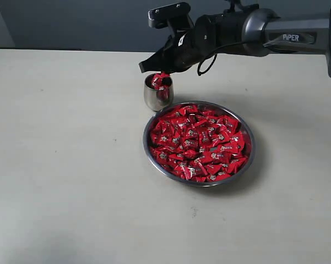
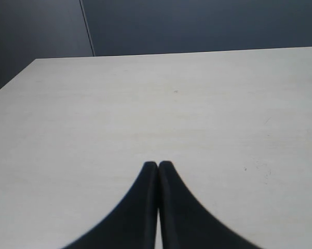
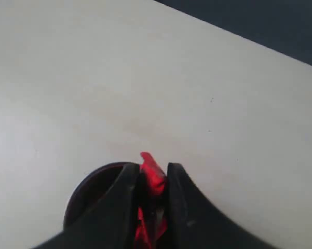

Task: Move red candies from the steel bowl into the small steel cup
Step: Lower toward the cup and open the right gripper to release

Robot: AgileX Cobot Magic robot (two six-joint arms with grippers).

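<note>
Red candy [image 3: 153, 180] in half-closed right gripper [image 3: 152, 167]

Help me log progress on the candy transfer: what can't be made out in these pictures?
Candy count in the small steel cup: in the exterior view, the right gripper and the red candies it pinches cover the mouth; in the right wrist view, its fingers block it.
Steel bowl: outside both wrist views.
Left gripper: not in the exterior view.
Marks on the candies: too small to read.
</note>
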